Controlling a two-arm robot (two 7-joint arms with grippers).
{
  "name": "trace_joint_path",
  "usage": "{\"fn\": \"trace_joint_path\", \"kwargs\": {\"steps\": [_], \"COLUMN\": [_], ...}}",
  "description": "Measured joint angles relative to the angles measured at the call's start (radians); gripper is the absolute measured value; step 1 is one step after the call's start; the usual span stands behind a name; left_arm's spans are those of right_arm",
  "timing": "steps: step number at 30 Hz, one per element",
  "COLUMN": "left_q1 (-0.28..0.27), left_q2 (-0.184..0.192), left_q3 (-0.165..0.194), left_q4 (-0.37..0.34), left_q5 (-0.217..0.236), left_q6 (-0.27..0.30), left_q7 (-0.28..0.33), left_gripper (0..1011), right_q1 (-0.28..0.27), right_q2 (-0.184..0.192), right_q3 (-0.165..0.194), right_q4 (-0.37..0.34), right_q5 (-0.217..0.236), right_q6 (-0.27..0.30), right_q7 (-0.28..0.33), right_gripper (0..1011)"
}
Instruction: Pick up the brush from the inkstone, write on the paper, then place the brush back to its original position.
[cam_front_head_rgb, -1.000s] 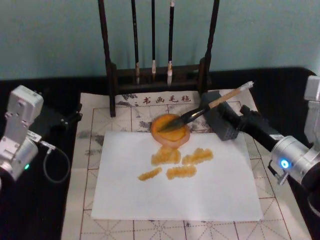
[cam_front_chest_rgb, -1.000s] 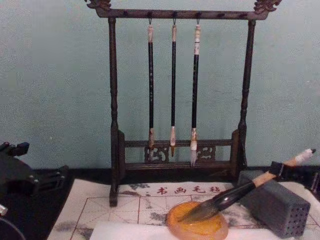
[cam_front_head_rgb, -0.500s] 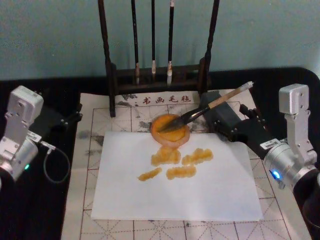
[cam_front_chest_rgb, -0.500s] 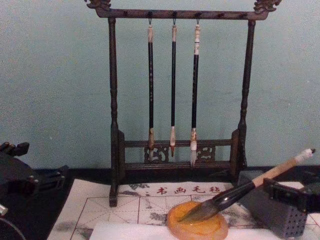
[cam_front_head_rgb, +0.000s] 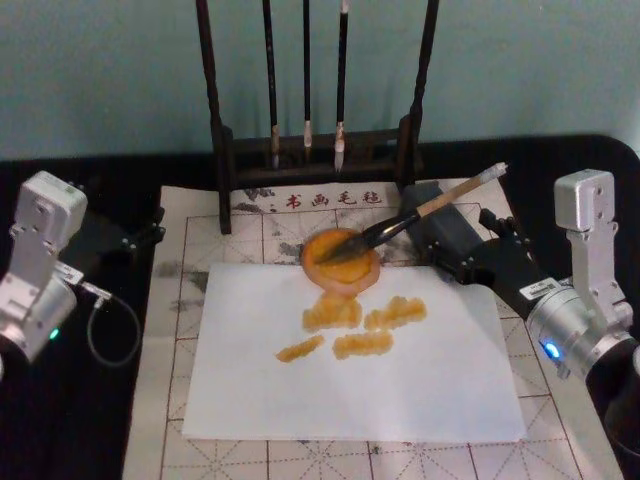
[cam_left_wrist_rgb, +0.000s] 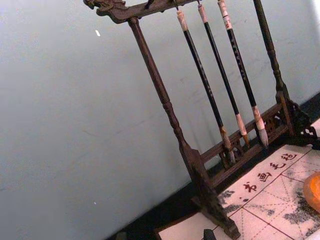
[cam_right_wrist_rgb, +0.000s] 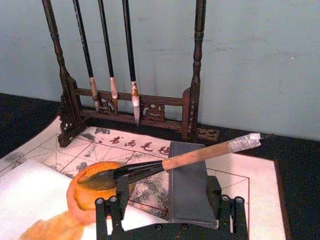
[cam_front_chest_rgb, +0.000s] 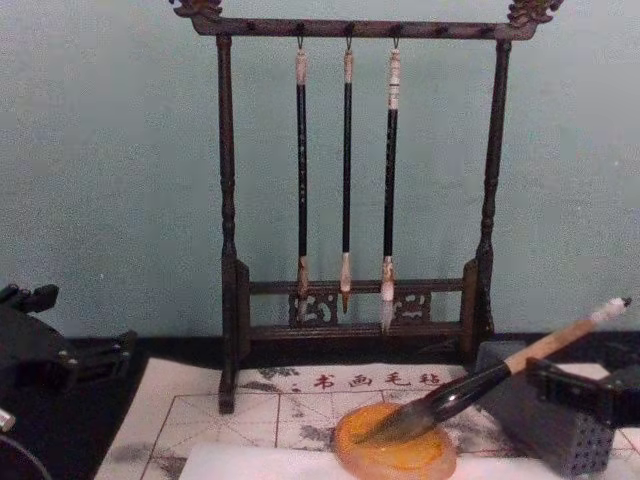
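Brush (cam_front_head_rgb: 420, 213) lies with its dark tuft in the inkstone (cam_front_head_rgb: 340, 261) and its tan handle propped on the grey block (cam_right_wrist_rgb: 187, 182), white cap up toward the right, nothing gripping it. Right gripper (cam_right_wrist_rgb: 170, 210) sits low just right of the block, fingers (cam_right_wrist_rgb: 107, 210) spread wide on either side of it and holding nothing. Left gripper (cam_front_head_rgb: 130, 238) parked at the mat's (cam_front_head_rgb: 180, 330) left edge, can't tell its fingers; paper (cam_front_head_rgb: 350, 400) carries orange strokes (cam_front_head_rgb: 350, 325) below the inkstone.
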Motion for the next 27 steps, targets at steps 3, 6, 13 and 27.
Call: {"fn": "trace_joint_path", "kwargs": {"steps": [3,6,13,27], "left_q1": [0.0,0.0,0.0,0.0], "left_q2": [0.0,0.0,0.0,0.0], "left_q3": [0.0,0.0,0.0,0.0], "left_q4": [0.0,0.0,0.0,0.0], "left_q5": [0.0,0.0,0.0,0.0], "left_q6": [0.0,0.0,0.0,0.0], "left_q7": [0.0,0.0,0.0,0.0], "left_gripper": [1001,1001,1001,1001], "right_q1": [0.0,0.0,0.0,0.0], "right_q2": [0.0,0.0,0.001,0.001], "right_q3": [0.0,0.0,0.001,0.001], "right_q4": [0.0,0.0,-0.001,-0.001], "right_q5": [0.001,0.002,0.004,0.006], "right_q6": [0.0,0.0,0.0,0.0], "right_q7": [0.0,0.0,0.001,0.002], "right_gripper": [1000,1000,1000,1000]}}
